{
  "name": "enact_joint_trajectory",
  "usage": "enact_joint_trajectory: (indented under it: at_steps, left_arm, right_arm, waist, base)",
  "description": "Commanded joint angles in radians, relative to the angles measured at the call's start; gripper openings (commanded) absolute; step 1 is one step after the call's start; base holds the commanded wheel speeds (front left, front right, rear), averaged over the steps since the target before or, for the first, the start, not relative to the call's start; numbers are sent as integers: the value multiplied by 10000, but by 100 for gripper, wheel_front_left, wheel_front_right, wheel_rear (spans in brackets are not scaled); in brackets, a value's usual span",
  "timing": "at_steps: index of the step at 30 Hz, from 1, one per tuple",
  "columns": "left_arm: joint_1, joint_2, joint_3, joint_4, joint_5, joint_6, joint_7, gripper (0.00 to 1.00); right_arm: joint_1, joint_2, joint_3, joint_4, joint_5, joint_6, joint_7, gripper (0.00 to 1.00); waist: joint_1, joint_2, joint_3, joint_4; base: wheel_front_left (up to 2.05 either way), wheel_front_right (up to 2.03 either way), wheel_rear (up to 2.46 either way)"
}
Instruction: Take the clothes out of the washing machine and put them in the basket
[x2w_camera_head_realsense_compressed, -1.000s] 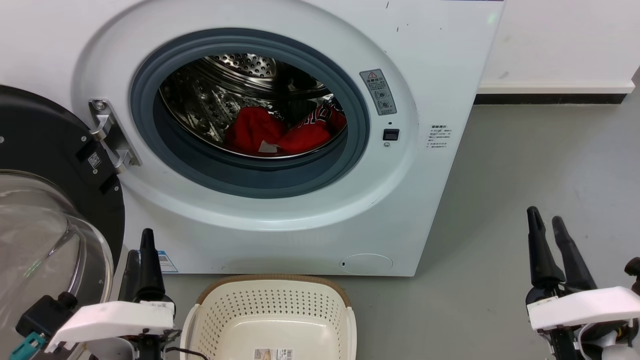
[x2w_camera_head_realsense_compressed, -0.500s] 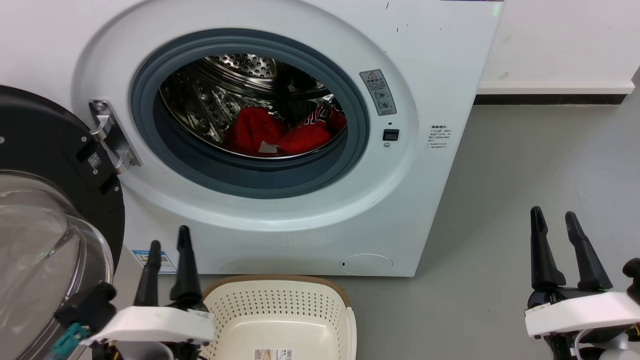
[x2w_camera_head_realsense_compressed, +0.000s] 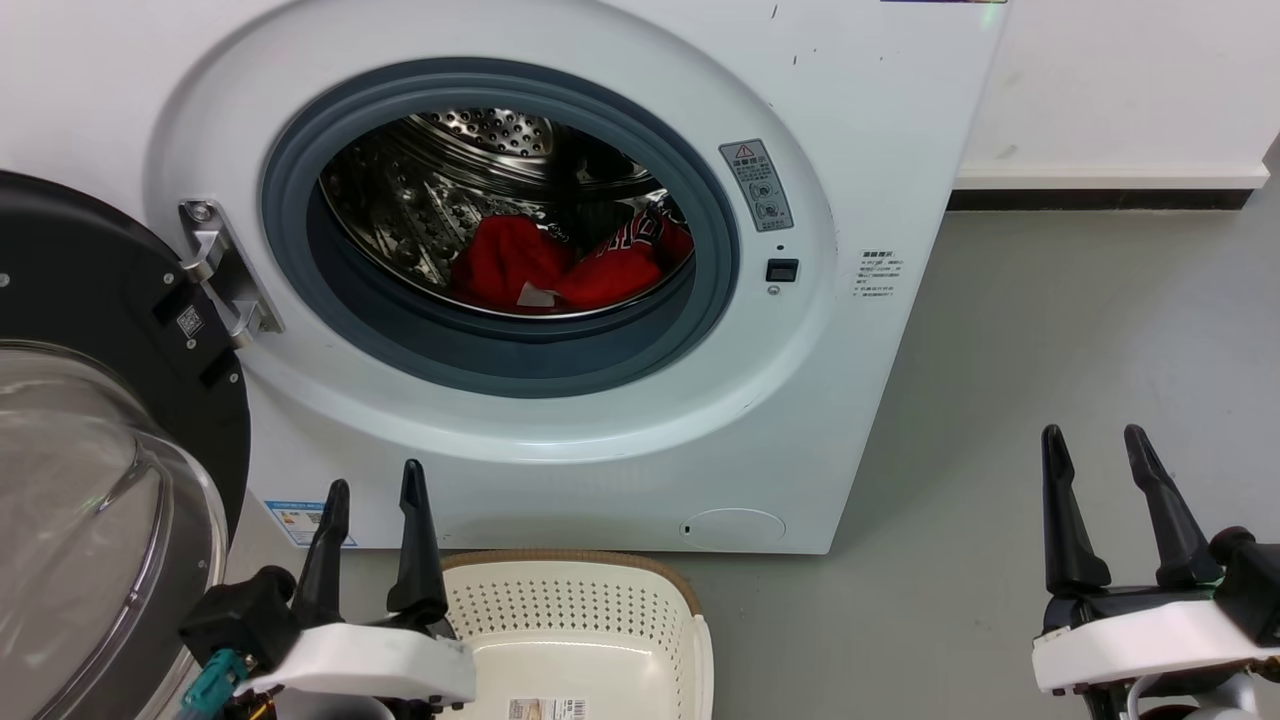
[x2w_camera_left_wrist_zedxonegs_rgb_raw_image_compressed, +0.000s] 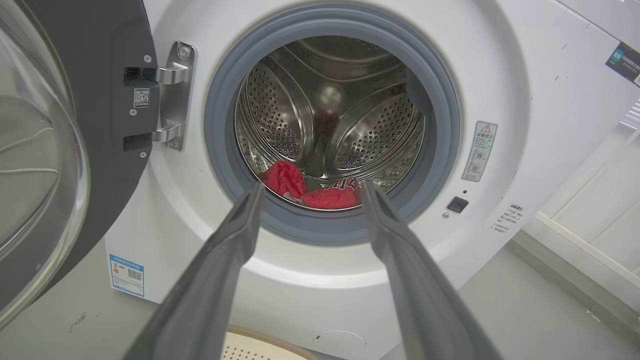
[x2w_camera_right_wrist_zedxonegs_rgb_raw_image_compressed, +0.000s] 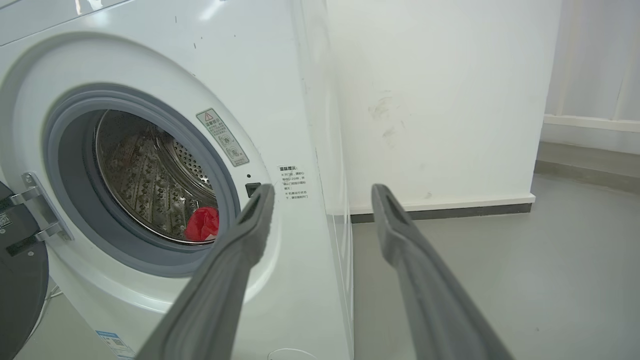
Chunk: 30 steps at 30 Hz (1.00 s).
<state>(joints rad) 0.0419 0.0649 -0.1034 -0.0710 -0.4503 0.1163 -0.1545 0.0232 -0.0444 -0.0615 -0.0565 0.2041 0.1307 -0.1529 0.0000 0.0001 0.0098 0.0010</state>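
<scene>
Clothes: the clothes (x2w_camera_head_realsense_compressed: 560, 265) are red and lie crumpled in two humps at the bottom of the drum (x2w_camera_head_realsense_compressed: 480, 130), behind the grey gasket (x2w_camera_head_realsense_compressed: 500, 355). A small white tag (x2w_camera_head_realsense_compressed: 535, 295) lies at the front between the humps. I cannot tell if this is one garment or two.
Machine: the machine (x2w_camera_head_realsense_compressed: 880, 150) has its door (x2w_camera_head_realsense_compressed: 90, 300) swung wide to the left, so the porthole is free.
Basket: the basket (x2w_camera_head_realsense_compressed: 575, 605) stands on the floor (x2w_camera_head_realsense_compressed: 1050, 320) just in front of the machine, below the porthole. No clothes show in the visible part.
Left gripper: the left gripper (x2w_camera_head_realsense_compressed: 374, 476) has its fingers parted and holds nothing. It is low, at the left rim of the basket, and points toward the porthole.
Right gripper: the right gripper (x2w_camera_head_realsense_compressed: 1091, 432) also has its fingers parted and holds nothing. It is over the floor, well right of the machine.
Handling: I judge the cloth soft, limp and light, not fragile. It should sag and hang long when lifted. On smooth steel it may slide instead of bunching. Whether it is wet I cannot tell.
Where to hold: probably best is the top of the left hump, where the folds stand up and give a thick pinch. The tag and the flat parts against the drum are poor places.
Risk: a hanging end can catch on the gasket lip, and a second piece may come along with the first.
</scene>
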Motion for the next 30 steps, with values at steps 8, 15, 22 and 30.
enact_joint_trajectory:
  at_steps: [8,15,22,30]
  left_arm:
    - [148,169,-181,50,950,207,-274,100]
    - [261,289,-460,194,1623,546,-434,100]
    - [354,216,-541,778,1911,170,-575,100]
    - [367,195,-724,857,2894,135,-733,100]
  right_arm:
    - [171,-64,8,-95,-1045,-1,-271,100]
    - [289,-67,22,16,-1744,-1,-436,100]
    - [385,-70,-57,85,-2241,-1,-593,100]
    - [442,-74,-87,-15,-2913,-1,-758,100]
  waist:
    - [0,-1,-5,32]
    - [0,-1,-7,53]
    - [0,-1,-17,60]
    - [0,-1,-12,52]
  base:
    - [0,0,0]
    - [0,0,0]
    - [0,0,0]
    - [0,0,0]
